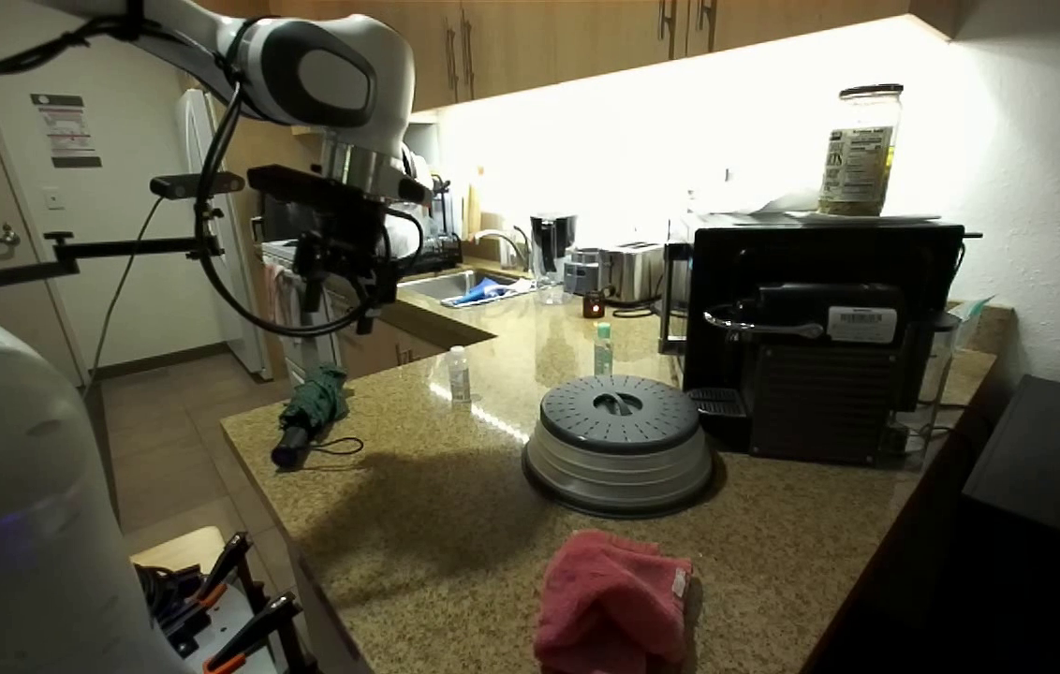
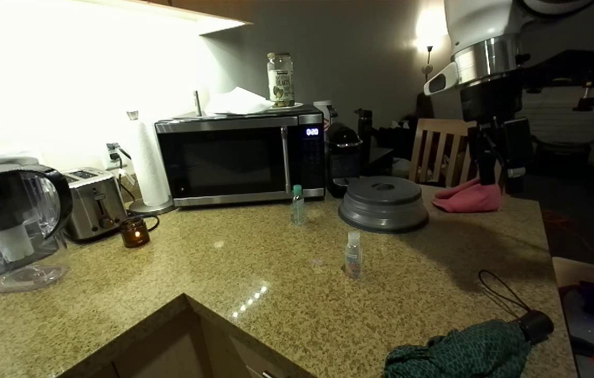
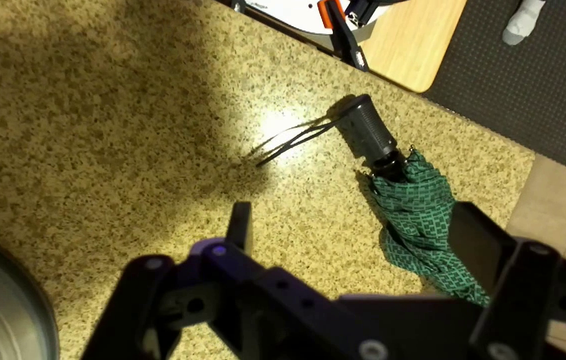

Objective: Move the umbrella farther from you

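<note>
The umbrella is folded, dark green and patterned, with a black handle and a thin wrist loop. It lies on the counter near the edge in both exterior views [image 1: 316, 402] [image 2: 473, 350]. In the wrist view, the umbrella [image 3: 410, 210] lies diagonally, and the right finger covers part of its canopy. My gripper [image 3: 350, 212] is open and empty, with its fingers wide apart. In both exterior views the gripper [image 1: 339, 311] [image 2: 500, 181] hangs well above the counter, apart from the umbrella.
A grey domed lid [image 1: 619, 459] stands mid-counter, with a pink cloth [image 1: 614, 599] near it. Two small bottles [image 2: 353, 257] [image 2: 297, 207] stand upright. A microwave [image 2: 239, 157] and a coffee machine [image 2: 343, 157] stand behind. The counter edge [image 3: 463, 120] runs beside the umbrella.
</note>
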You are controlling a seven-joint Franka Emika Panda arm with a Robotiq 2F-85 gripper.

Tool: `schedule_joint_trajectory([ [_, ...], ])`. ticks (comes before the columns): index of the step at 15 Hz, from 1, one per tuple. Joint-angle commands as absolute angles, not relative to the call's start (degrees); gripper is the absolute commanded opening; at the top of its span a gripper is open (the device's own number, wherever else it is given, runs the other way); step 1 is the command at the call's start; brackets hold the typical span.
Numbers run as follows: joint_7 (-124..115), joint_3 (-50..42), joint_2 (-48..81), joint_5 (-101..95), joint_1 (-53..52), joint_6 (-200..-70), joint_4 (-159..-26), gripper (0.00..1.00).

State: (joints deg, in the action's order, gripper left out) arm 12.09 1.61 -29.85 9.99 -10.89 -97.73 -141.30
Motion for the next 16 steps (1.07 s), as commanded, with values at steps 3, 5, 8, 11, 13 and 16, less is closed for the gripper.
schedule_joint_trajectory([
  [3, 16.35, 3.03, -26.11, 11.49, -12.40, -99.49, -139.75, 1.00],
  [5, 17.87, 3.35, -25.31, 11.89, -13.35, -99.37, -139.20, 1.00],
  [8, 20.18, 4.12, -24.40, 12.93, -14.82, -99.06, -138.62, 1.00],
  [11, 22.26, 4.76, -23.67, 13.87, -15.95, -99.21, -138.47, 1.00],
  [13, 23.36, 5.15, -23.48, 14.23, -16.53, -99.52, -138.49, 1.00],
  [16, 23.29, 6.24, -23.60, 14.89, -17.10, -101.09, -138.82, 1.00],
])
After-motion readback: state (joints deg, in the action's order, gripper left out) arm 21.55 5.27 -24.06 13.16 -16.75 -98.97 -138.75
